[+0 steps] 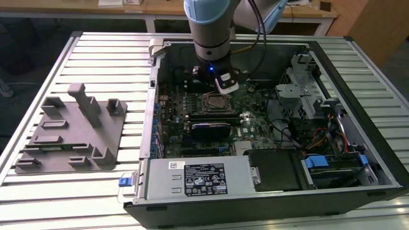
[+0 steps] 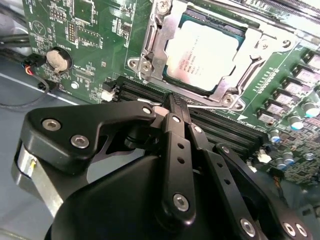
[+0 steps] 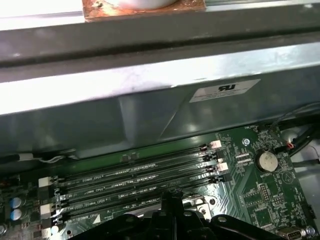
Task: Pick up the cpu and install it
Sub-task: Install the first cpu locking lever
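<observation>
My pincer point(image 2: 172, 107) hangs inside the open computer case point(image 1: 357, 143), fingers closed together and holding nothing. In the second wrist view the cpu point(image 2: 207, 55) lies flat in its socket point(image 2: 150, 60) on the motherboard point(image 2: 95, 30), just beyond my fingertips, with the memory slots point(image 3: 135, 177) between. I judge the chip seated, so doing this well means keeping the fingers clear of the socket frame, lifting straight off it and not dragging across the slots.
</observation>
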Motion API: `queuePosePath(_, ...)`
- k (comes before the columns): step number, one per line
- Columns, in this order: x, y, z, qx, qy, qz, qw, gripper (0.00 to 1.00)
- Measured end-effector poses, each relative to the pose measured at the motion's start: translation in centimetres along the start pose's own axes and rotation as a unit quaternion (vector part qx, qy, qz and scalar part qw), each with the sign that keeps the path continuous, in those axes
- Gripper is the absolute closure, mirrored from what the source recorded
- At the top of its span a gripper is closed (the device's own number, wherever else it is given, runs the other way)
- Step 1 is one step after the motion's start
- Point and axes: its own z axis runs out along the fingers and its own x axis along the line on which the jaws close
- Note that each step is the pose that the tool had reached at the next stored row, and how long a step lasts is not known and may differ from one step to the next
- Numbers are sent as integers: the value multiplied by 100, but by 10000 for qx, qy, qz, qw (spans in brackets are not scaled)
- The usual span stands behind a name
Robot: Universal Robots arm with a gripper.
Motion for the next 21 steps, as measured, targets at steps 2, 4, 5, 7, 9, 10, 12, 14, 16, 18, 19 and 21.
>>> queuePosePath(2,2,6,4,13,-29,96,9999,89)
queuePosePath(4,5,12,9,25,-58,193,9998,89)
queuePosePath(5,6,16,12,31,-72,237,9997,89)
queuePosePath(7,27,91,39,51,-116,386,9992,89)
queuePosePath(9,32,108,46,51,-120,398,9991,89)
queuePosePath(10,33,111,47,51,-121,401,9991,89)
queuePosePath(12,34,111,51,52,-123,409,9991,89)
queuePosePath(14,34,110,57,55,-130,428,9990,89)
queuePosePath(16,34,108,63,57,-135,442,9989,89)
queuePosePath(18,34,106,70,58,-139,451,9989,89)
queuePosePath(19,34,105,75,58,-142,455,9988,89)
queuePosePath(21,35,102,85,59,-147,462,9988,89)
